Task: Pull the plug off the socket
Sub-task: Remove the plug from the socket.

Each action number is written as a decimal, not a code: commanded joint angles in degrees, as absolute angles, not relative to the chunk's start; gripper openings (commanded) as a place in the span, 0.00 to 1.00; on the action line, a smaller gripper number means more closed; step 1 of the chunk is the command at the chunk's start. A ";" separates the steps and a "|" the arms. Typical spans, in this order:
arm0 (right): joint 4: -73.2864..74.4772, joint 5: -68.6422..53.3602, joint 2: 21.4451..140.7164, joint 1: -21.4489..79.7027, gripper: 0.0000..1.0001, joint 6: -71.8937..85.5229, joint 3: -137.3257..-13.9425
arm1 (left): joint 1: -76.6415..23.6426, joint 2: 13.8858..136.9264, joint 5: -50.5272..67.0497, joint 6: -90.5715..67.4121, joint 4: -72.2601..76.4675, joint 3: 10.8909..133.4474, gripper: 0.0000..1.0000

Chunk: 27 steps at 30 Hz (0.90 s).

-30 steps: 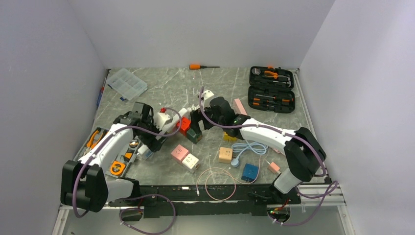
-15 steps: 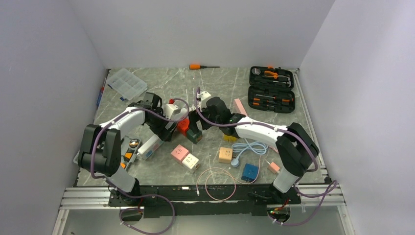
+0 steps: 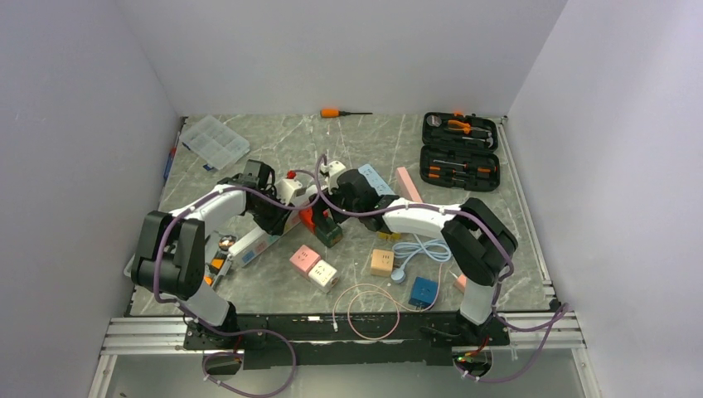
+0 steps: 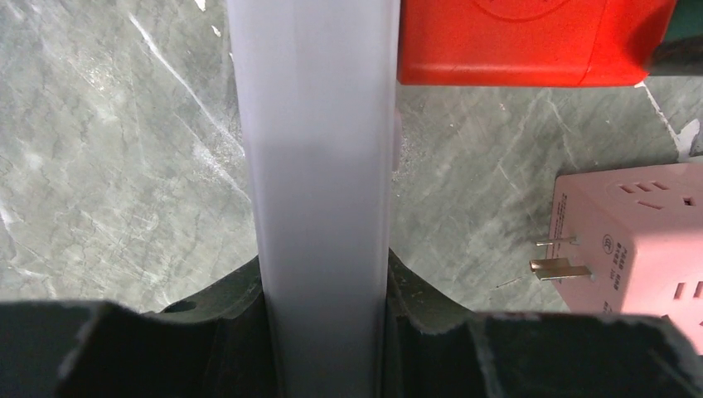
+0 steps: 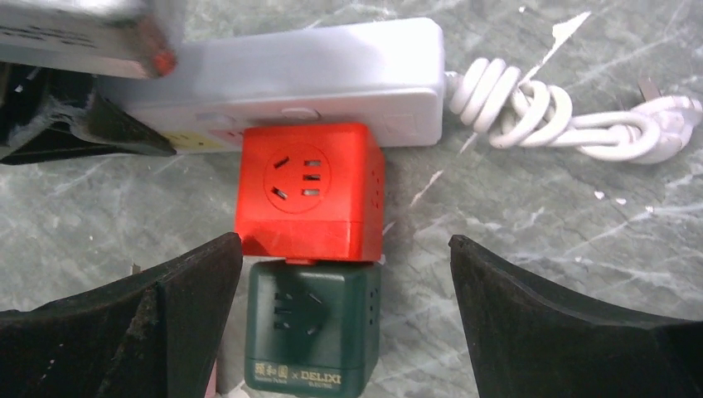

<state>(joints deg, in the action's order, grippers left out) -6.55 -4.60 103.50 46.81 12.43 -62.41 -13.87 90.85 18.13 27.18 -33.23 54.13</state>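
L jaws pinch strip [image 4: 319, 166]; red plug [image 5: 308, 191] juts sideways off it, R jaws spread.

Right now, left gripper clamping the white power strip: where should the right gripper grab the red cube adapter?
Probably its two bare side faces, from above: the white power strip blocks one end of the red cube adapter, a dark green cube the other. The open right gripper hangs over both.

One cube socket [image 5: 308, 192] sits against the power strip [image 5: 332, 70], a second cube [image 5: 312, 325] touching its other side.
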 commanded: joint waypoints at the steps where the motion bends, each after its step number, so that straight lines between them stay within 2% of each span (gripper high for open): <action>1: -14.58 -3.87 103.81 47.49 0.97 12.78 -63.68 | -14.27 88.44 19.31 25.23 -35.83 57.65 0.00; 14: -14.35 -3.23 109.48 48.65 0.99 11.70 -68.36 | -19.44 85.04 12.61 20.19 -45.00 69.25 0.00; 27: -14.82 -6.40 115.05 49.02 0.99 12.29 -70.13 | -20.57 81.97 12.40 20.04 -45.99 70.09 0.00</action>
